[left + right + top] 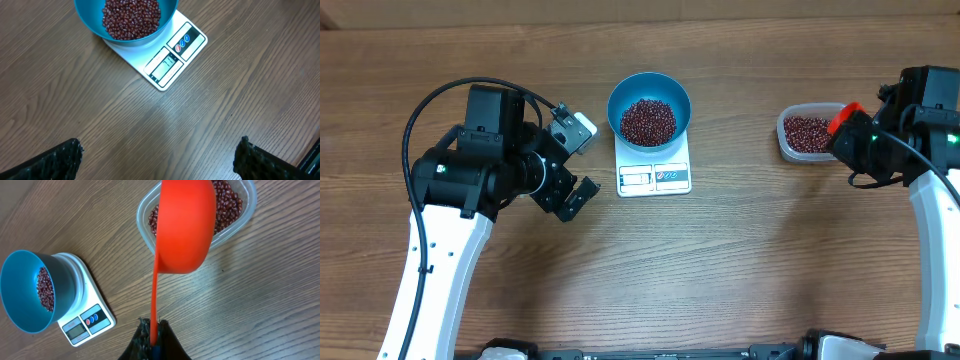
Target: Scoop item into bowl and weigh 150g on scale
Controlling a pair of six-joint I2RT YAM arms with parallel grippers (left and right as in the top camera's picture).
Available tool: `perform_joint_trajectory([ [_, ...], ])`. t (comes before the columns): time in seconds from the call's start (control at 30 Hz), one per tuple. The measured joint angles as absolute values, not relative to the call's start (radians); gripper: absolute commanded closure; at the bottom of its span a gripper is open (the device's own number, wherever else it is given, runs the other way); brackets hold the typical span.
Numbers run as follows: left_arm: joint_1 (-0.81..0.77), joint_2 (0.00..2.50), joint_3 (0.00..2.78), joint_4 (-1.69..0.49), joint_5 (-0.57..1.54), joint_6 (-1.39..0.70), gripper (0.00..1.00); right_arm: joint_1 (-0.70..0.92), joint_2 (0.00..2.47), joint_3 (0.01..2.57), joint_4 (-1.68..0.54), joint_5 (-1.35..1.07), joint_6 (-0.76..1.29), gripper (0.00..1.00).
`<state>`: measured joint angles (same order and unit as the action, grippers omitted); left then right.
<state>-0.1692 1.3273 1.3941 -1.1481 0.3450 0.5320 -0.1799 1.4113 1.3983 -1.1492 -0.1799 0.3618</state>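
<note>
The right end effector [154, 342] clamps the orange scoop [182, 230] above the clear tub [145, 215], likely for topping up. The beans [648, 121] fill the blue bowl [616, 100] on the scale [654, 176], near the tabletop's far edge. The left end effector [585, 160] gapes, idle.

No word, brand or number can be read in any view. The only marked thing is the scale [192, 37]. Its display [164, 64] is a pale window whose digits are too faint to make out. At 1 o'clock from it in the left wrist view sits a label [182, 41] with one red and two blue oval signs; any print on them is too small to tell. In the overhead view the same label lies at 3 o'clock from the display, equally blurred.
</note>
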Motion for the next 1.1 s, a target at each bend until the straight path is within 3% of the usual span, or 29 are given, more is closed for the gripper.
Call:
perform_joint_trajectory([
  [1.1,-0.169,1.327,1.394,-1.148,0.345,0.532,0.00,-0.180,1.471,1.398,-1.137,-0.221,0.362,0.96],
])
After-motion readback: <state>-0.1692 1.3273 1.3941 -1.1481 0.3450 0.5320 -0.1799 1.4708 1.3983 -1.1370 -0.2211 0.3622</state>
